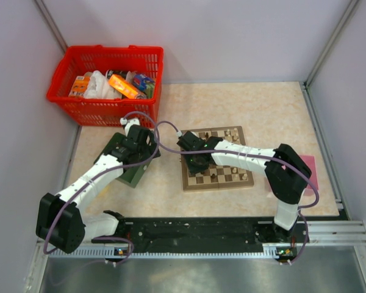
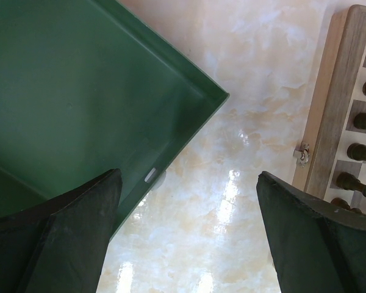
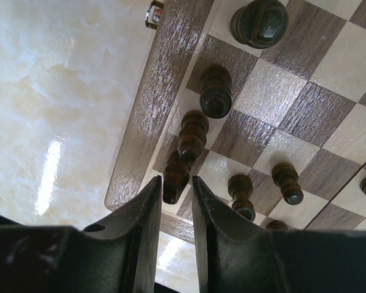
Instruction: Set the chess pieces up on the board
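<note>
Pieces [image 3: 215,91], eight dark, on one board [image 3: 140,122]; left gripper [image 2: 188,178] wide, right gripper [image 3: 176,185] narrow.

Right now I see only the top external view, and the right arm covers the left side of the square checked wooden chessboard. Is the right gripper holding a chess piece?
Observer: No. In the right wrist view, the right gripper has a narrow gap with nothing that I can see in it. A dark brown wooden chess piece stands just beyond its tips, in the edge column of the chessboard.
Operator: And the left gripper, is it busy?
Observer: No. The left gripper is wide open and holds nothing. It hangs over the pale marbled tabletop, between the green plastic tray and the board's border.
</note>
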You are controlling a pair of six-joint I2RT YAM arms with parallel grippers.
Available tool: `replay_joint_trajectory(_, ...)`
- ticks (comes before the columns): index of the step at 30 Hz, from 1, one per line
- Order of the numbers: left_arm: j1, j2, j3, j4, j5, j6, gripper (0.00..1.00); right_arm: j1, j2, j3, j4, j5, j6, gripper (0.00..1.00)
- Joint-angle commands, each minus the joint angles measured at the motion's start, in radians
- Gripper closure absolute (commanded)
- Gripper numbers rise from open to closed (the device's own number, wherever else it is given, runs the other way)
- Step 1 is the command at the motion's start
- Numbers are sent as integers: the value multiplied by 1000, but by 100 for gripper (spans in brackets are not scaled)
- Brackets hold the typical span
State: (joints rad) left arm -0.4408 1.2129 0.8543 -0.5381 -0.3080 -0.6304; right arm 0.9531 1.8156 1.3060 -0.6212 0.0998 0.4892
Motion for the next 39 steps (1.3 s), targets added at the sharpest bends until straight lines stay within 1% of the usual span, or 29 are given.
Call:
replay_joint_trajectory(1, 4, -23, -4, 24, -10, -6, 3, 15, -19, 45, 11, -3, -15, 71)
replay_joint_trajectory(8, 4, -21, -1, 29, -6, -6, 3, 15, -71, 55, 5, -11, -12, 58)
replay_joint_trajectory(10, 4, -21, -1, 29, -6, -6, 3, 16, -104, 46, 0, 3, -9, 55)
replay_joint_trajectory(13, 4, -24, -1, 30, -6, -8, 3, 15, -168, 26, -5, 31, -3, 49)
replay_joint_trajectory(14, 4, -23, -1, 29, -6, -8, 3, 15, -191, 16, -6, 52, -1, 44)
replay_joint_trajectory(15, 4, -23, 0, 30, -5, -8, 3, 13, -214, 9, -11, 79, 11, 35)
replay_joint_trajectory(16, 4, -23, -1, 30, -6, -9, 3, 9, -237, 0, -14, 109, 21, 34)
replay_joint_trajectory(19, 4, -24, 0, 33, -3, -11, 3, -26, -286, -36, -14, 152, 67, 34)
replay_joint_trajectory(21, 4, -24, 3, 35, 1, -11, 3, -60, -288, -54, -12, 152, 94, 37)
replay_joint_trajectory(24, 4, -26, 9, 29, 0, -11, 3, -89, -271, -67, -6, 112, 111, 43)
replay_joint_trajectory(25, 5, -26, 11, 26, -2, -11, 3, -89, -260, -68, -6, 103, 111, 46)
replay_joint_trajectory(31, 4, -30, 12, 24, -2, -12, 3, -88, -205, -74, -3, 58, 112, 52)
replay_joint_trajectory(39, 5, -24, 11, 26, 6, -15, 3, -89, -148, -68, -9, 44, 106, 55)
